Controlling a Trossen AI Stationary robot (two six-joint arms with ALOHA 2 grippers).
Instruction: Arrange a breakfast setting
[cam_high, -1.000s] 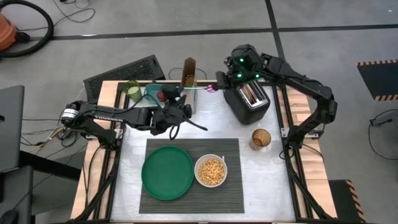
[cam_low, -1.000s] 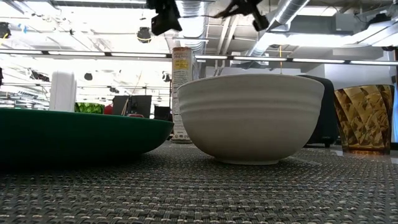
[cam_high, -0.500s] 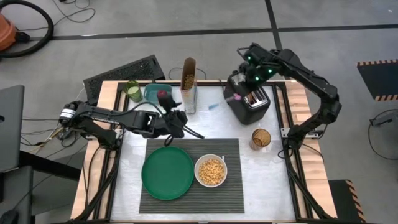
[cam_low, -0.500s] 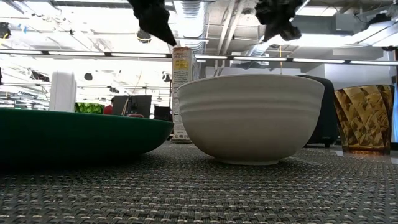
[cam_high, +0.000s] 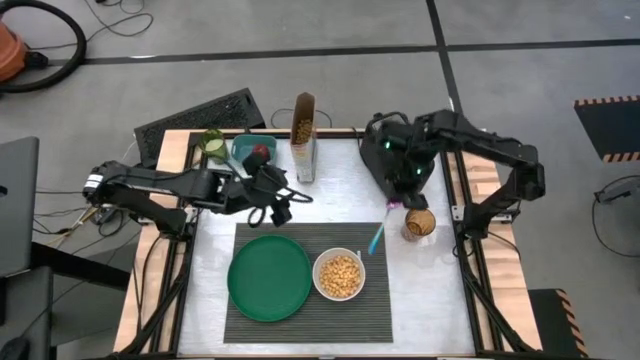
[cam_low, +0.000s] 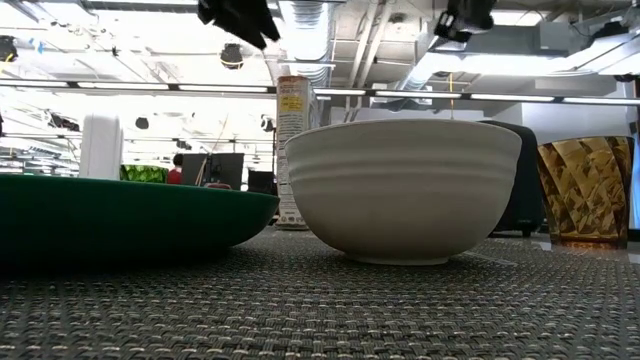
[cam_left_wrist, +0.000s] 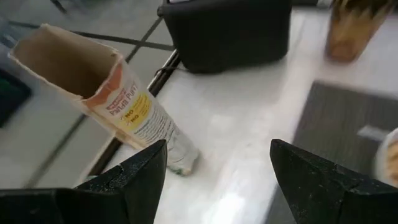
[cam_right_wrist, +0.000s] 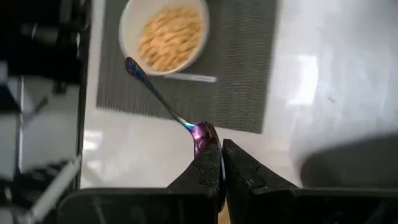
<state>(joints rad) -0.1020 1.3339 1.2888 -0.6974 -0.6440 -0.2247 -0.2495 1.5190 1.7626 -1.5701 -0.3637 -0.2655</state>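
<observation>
My right gripper (cam_high: 393, 205) is shut on the small blue-and-pink spoon (cam_high: 378, 236), between the black toaster (cam_high: 404, 170) and the placemat's (cam_high: 380, 300) far right corner. The green plate (cam_high: 269, 277) and the white bowl (cam_high: 339, 275), filled with cereal, rest on the placemat. The red apple (cam_high: 261, 152) lies in the teal container (cam_high: 243, 150). My left gripper (cam_high: 283, 205) is open and empty above the table, between the container and the plate. The bagel is not in view. My right gripper pinches the spoon's pink end (cam_right_wrist: 200, 134) between its two shut fingertips (cam_right_wrist: 210, 163). The spoon sticks out ahead of the fingers, slanting off to their left. Its blue free end (cam_right_wrist: 133, 66) points toward the bowl. The spoon is lifted clear of the table.
An open cereal box (cam_high: 304, 140) stands at the far middle, also in the left wrist view (cam_left_wrist: 124, 106). An amber glass (cam_high: 419, 222) stands right of the placemat, close to my right gripper. A green cup (cam_high: 212, 144) stands at the far left.
My right gripper has carried the spoon from just left of the toaster toward the near edge. It has turned, so the spoon now points at the bowl. My left gripper has drawn back a little toward the table's left.
</observation>
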